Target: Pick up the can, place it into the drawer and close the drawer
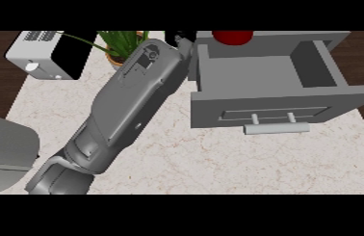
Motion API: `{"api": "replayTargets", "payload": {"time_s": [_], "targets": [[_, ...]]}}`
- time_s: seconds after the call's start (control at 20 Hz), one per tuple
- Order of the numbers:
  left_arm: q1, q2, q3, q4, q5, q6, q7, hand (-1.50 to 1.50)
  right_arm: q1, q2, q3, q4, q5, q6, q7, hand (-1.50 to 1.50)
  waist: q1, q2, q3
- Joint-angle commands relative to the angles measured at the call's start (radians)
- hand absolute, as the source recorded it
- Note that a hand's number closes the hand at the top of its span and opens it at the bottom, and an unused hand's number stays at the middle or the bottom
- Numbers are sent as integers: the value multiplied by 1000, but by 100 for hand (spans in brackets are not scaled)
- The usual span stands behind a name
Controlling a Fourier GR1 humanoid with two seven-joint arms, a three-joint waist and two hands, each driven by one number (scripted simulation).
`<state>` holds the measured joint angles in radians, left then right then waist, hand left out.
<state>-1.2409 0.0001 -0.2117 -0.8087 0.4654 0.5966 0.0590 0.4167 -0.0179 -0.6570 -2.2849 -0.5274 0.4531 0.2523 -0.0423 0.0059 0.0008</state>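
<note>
While stretched slantwise up the worktop (213, 158) from the lower left, showed little of the left hand (177, 36) beyond the end of the grey forearm (128, 100): just a black scrap. Could not tell whether the fingers (188, 37) were apart, together or clamped on anything. Found the red can (232, 36) just to the right of the fingers, across the left wall of the drawer (249, 102), at the rear of the compartment and cut off by the view's upper edge. Could not tell whether touched by the fingers, nor whether resting on the drawer's floor. Saw the drawer standing open, right of and nearer than the fingers, with its bar handle (276, 128) on the front face, well below them. Found a potted plant (122, 41) just left of the fingers, partly hidden by the forearm, and a white box-like appliance (35, 54) farther left. Noted a plain grey shape (13, 153) far down and left of the fingers, at the view's edge.
</note>
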Motion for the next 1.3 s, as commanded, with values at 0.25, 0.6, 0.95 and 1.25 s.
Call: {"api": "replayTargets", "payload": {"time_s": [0.25, 0.6, 0.95, 1.25], "targets": [[-106, 0, -54, 184, 144, -22, -98, 150, -19, -3, -7, 14, 18, 10, 2, -150, -2, 4, 0], [-144, 0, -211, 231, 270, 83, -114, 150, -66, -32, -4, 22, 4, -15, 39, -150, -19, 5, 1], [-142, 0, -298, 283, 355, 123, -158, 150, -62, -9, 15, -13, -6, -21, 62, -150, -33, 8, 1], [-162, 0, -359, 317, 409, 159, -136, -150, -101, -48, -4, -18, -40, -46, 86, -150, -44, 11, 1]]}}
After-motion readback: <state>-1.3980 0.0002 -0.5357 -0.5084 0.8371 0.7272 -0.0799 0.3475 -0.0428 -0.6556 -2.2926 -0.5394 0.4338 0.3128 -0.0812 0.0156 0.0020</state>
